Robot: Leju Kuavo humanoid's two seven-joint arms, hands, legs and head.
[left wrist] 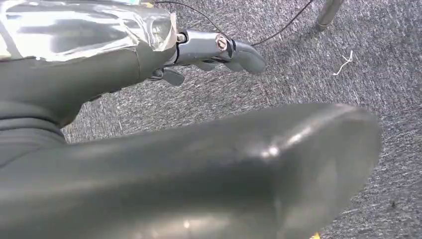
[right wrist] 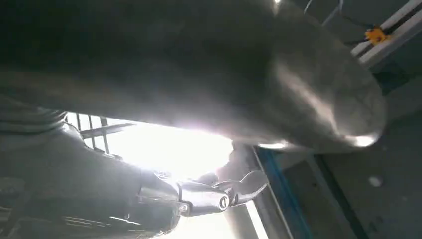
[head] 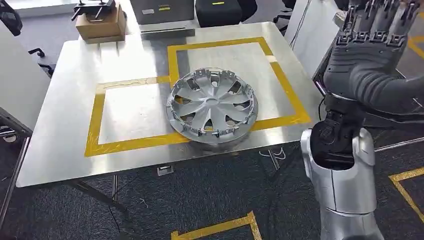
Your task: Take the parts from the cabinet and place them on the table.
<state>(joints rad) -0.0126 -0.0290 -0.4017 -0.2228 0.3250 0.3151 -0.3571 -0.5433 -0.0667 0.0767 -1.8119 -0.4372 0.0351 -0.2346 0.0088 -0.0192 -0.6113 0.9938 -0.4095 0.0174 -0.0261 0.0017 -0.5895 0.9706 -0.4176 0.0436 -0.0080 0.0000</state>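
A silver wheel cover [head: 212,106] lies flat on the steel table [head: 65,125], straddling the yellow tape line between two marked squares. My right hand [head: 375,35] is raised beyond the table's right edge, fingers spread and pointing up, holding nothing. In the right wrist view the same hand [right wrist: 209,194] shows bare fingers against bright light. My left hand [left wrist: 164,159] hangs over grey carpet, its fingers [left wrist: 224,47] stretched out with nothing in them.
A cardboard box [head: 102,25] with a black part on top stands at the table's far edge, with dark cases [head: 165,10] to the right of it. A white panel [head: 310,30] rises right of the table. Yellow tape [head: 220,227] marks the carpet in front.
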